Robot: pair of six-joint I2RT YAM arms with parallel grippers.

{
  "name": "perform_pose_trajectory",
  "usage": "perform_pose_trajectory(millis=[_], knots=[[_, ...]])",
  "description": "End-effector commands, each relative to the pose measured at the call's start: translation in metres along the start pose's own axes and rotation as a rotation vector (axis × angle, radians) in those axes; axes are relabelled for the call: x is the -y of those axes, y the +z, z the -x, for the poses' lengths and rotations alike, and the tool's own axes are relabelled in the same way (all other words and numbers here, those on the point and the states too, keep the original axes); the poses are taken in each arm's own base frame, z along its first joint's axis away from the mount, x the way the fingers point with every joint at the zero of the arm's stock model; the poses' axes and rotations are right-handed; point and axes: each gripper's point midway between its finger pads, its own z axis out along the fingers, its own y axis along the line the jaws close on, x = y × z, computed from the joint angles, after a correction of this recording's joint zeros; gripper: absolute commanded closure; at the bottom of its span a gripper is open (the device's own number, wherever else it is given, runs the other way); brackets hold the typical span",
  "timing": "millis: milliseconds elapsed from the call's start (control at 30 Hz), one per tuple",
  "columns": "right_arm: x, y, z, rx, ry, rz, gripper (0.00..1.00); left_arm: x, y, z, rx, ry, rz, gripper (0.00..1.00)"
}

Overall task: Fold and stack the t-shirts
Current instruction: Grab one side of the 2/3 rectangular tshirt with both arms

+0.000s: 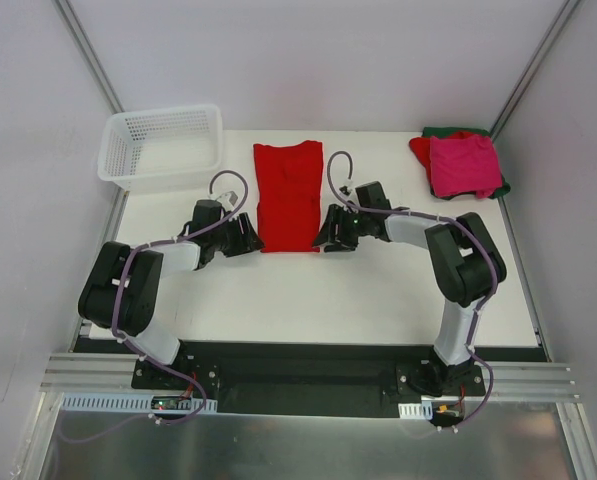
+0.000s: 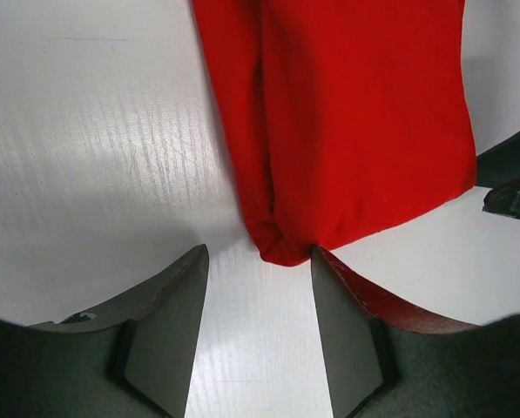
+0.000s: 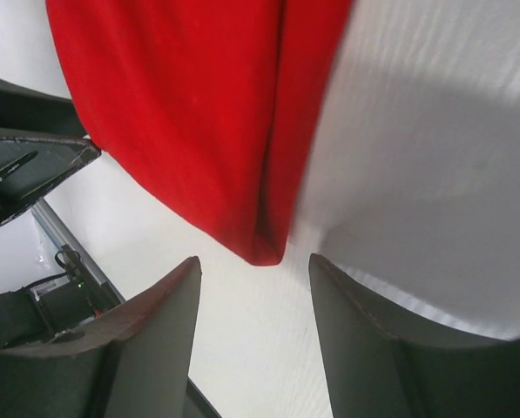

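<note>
the left claw (image 1: 246,238) sits just left of the lower end of the bright red t-shirt (image 1: 286,195), and the right claw (image 1: 328,236) just right of it, both low over the white bench (image 1: 378,300). in its wrist view the left claw (image 2: 258,254) is open and grips nothing; the shirt's (image 2: 355,131) lower corner lies right at the mouth of the gap. the right claw (image 3: 255,261) is open too, with the other corner of the shirt (image 3: 181,113) just ahead of its fingertips.

the shirt lies flat in the centre of the top view, folded into a narrow strip. its long axis runs from top to bottom of the frame, one short end toward the arms.

at upper right a magenta-pink t-shirt (image 1: 465,165) lies on a red t-shirt (image 1: 419,148) and a dark green t-shirt (image 1: 443,131). a white mesh basket (image 1: 163,148) stands at upper left.
</note>
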Motion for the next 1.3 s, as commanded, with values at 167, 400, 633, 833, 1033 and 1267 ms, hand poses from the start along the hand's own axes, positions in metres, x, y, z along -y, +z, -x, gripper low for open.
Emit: perform_pose_trajectory(millis=[167, 400, 633, 833, 1033, 1267], knots=[[0.009, -0.004, 0.019, 0.035, -0.035, -0.035, 0.44, 0.014, 0.003, 0.009, 0.014, -0.011, -0.083, 0.5], [0.012, 0.002, 0.02, 0.025, -0.024, -0.033, 0.44, 0.018, 0.009, 0.012, 0.009, -0.031, -0.113, 0.5], [0.013, 0.008, 0.021, 0.011, 0.001, -0.025, 0.44, 0.021, 0.014, 0.014, 0.007, -0.035, -0.133, 0.5], [0.011, 0.013, 0.019, 0.0, 0.006, -0.015, 0.44, 0.02, 0.016, 0.013, 0.008, -0.038, -0.135, 0.5], [0.007, 0.022, 0.008, -0.033, 0.015, -0.002, 0.43, 0.02, 0.016, 0.013, 0.007, -0.035, -0.139, 0.5], [0.005, 0.03, -0.002, -0.053, 0.016, 0.001, 0.43, 0.021, 0.016, 0.013, 0.009, -0.035, -0.143, 0.5]])
